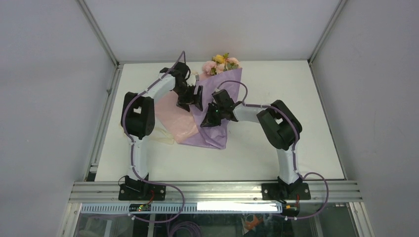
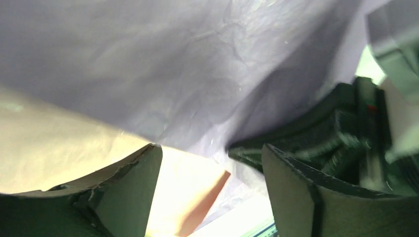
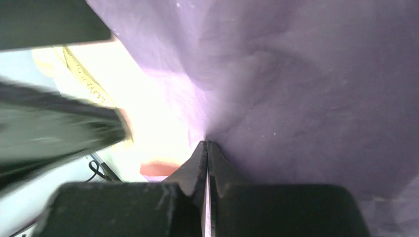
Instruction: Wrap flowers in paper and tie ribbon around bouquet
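Table [image 1: 296, 148]; paper [image 1: 217, 136] edge in right fingers [image 3: 192, 168]

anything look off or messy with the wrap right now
Yes: the paper is unevenly wrapped. Its pink underside sprawls crumpled left of the lilac cone, not folded in. No tears or spills show.

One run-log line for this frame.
left claw open at paper | right claw shut on paper | flowers poke out far end

Lilac paper [image 1: 228, 84], pink-yellow flowers [image 1: 221, 64]
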`<act>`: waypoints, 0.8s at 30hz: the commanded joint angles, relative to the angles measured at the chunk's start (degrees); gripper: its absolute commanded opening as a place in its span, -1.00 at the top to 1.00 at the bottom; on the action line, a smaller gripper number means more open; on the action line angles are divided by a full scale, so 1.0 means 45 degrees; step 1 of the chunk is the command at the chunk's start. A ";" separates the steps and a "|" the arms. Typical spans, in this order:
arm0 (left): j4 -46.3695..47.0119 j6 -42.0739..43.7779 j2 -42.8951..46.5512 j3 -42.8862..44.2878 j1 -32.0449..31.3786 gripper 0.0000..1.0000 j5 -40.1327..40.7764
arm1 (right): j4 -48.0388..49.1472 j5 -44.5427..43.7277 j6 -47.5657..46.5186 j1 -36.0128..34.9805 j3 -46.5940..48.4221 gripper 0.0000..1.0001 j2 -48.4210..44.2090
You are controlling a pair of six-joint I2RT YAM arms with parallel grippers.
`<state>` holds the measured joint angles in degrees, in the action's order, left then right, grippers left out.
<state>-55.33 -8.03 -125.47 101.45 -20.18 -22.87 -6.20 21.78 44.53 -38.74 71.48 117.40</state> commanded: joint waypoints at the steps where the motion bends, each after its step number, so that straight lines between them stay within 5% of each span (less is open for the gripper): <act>1: -0.0715 0.0810 0.2383 0.0673 0.1368 -0.71 0.0325 | -0.0924 -0.1630 0.0072 -0.0202 -0.1119 1.00 0.0023; 5: -0.0865 0.0267 0.2708 0.0031 0.3494 -0.98 0.2645 | -0.1061 -0.2123 -0.0071 -0.0383 -0.1230 1.00 -0.0377; 15: -0.0709 -0.0435 0.1991 -0.0987 0.4776 -0.98 0.4596 | -0.0931 -0.2233 -0.0209 -0.0724 -0.1351 1.00 -0.0464; 24: -0.1155 -0.0196 0.0062 0.0324 0.4779 -0.98 0.3039 | -0.0937 -0.2437 -0.0306 -0.0802 -0.1598 1.00 -0.0809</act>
<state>-59.75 -9.34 -123.57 98.15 1.32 -5.98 -3.22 14.61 45.95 -41.47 66.78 113.62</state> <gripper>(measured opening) 0.990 0.004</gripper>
